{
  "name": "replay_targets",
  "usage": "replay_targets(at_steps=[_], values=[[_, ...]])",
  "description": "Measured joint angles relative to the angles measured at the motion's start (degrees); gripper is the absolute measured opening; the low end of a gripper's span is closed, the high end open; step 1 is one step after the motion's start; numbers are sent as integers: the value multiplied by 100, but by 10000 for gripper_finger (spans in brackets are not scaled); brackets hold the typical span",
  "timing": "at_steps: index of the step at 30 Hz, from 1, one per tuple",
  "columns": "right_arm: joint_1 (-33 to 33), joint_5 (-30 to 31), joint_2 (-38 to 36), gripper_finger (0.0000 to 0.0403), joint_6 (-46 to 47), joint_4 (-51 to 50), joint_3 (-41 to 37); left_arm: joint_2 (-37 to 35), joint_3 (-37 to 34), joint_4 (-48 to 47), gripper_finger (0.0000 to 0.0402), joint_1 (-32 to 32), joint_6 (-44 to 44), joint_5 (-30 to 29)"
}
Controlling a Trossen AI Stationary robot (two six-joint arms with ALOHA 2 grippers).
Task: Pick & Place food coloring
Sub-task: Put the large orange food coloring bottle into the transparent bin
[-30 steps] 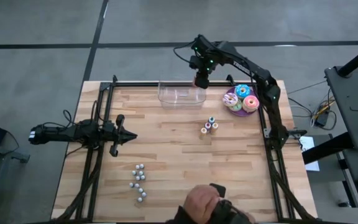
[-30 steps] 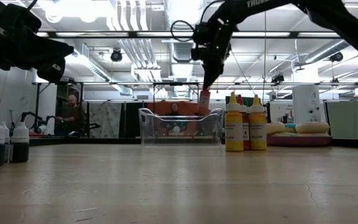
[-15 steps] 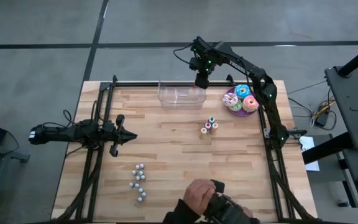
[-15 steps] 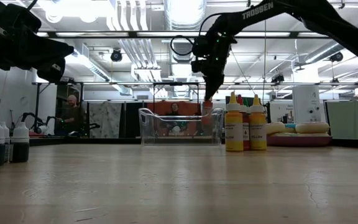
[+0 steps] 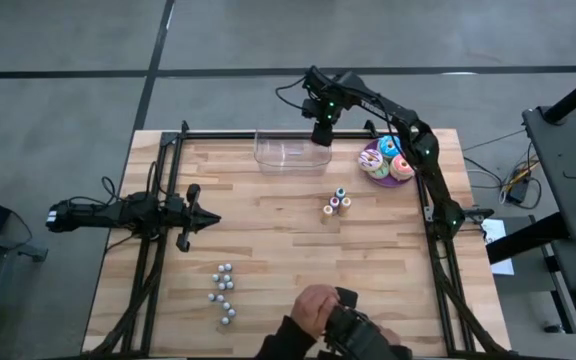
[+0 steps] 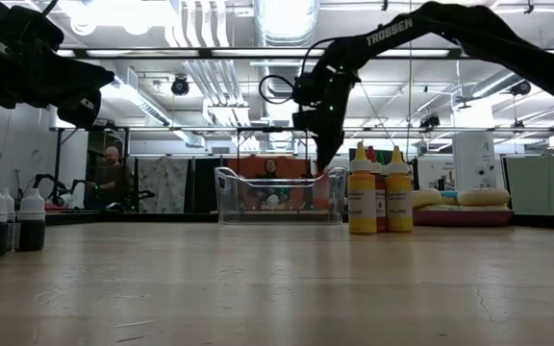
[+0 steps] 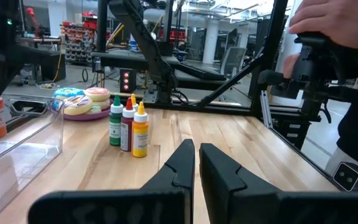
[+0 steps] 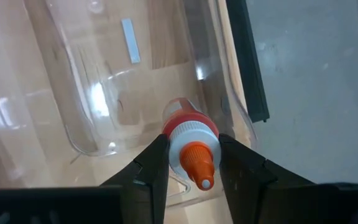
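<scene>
The orange-capped food coloring bottle (image 8: 188, 140) is down inside the clear plastic bin (image 5: 290, 152) now, at the bin's right-hand end. A second ago we had it hanging above the rim; since then our right hand (image 8: 191, 163) has carried it lower, and in the low view the red body has dropped behind the bin's wall. The right hand's two fingers are part-way closed and clamped on the bottle's white collar, so it is not released yet. We judge this placement nearly done: what remains is to let go and lift clear.

Working outward from the bin: four other bottles (image 5: 336, 203) stand together on the desk (image 5: 268, 260), a little nearer us than the bin and well apart from it; the left wrist view shows green, red and yellow bodies. They wait their turn. Just right of the bin sits the purple plate of frosted doughnuts (image 5: 388, 160), close beside our right arm's reach, so we need care there. Far from the bin, at the near-left of the desk, lies a scatter of small white-topped bottles (image 5: 224, 294). Our left hand (image 5: 208, 219) waits shut and empty, well left of the bin. A person's hand (image 5: 315, 310) works a controller at the near edge, well away from the bin.

Nothing blocks the bin itself; its wall stands close to our fingers.
</scene>
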Motion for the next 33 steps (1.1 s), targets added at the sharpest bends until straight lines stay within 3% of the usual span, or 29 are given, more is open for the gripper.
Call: replay_targets(at_steps=[33], values=[[-24,151,210,115,-35,168,-42,1,1,1,0,0,0,0]])
